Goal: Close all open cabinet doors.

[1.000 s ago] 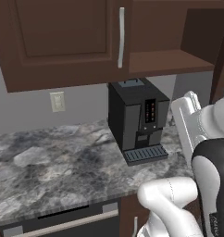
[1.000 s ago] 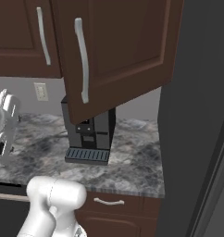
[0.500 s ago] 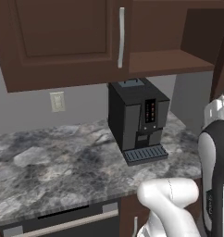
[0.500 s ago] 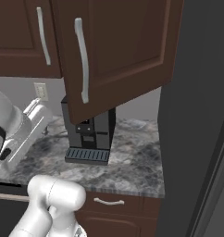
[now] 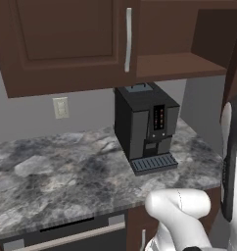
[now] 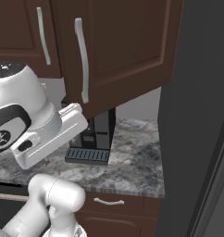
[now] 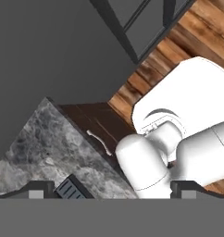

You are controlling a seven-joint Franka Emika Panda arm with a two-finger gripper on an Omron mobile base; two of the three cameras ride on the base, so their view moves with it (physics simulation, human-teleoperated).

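Observation:
One upper cabinet door (image 6: 118, 51) stands swung out, its long silver handle (image 6: 81, 60) facing the right base camera. In the left base view its cabinet shows an open shelf (image 5: 189, 63), with the door's edge (image 5: 235, 59) at the far right. The neighbouring door (image 5: 66, 39) is shut flat. My hand (image 6: 58, 134) hangs just below the open door's lower left corner, not touching it. My gripper (image 7: 113, 189) is open, tips far apart and nothing between them, looking down at the counter's corner.
A black coffee machine (image 5: 147, 127) stands on the marble counter (image 5: 52, 171) under the open cabinet. A tall dark panel (image 6: 202, 115) closes off the right side. Below are a drawer handle (image 6: 108, 202) and wood floor (image 7: 178, 51). An outlet (image 5: 60, 107) sits on the wall.
The arm has swung: my hand left the right edge of the left base view and rose rightward in the right base view, ending under the open door. The doors have not moved.

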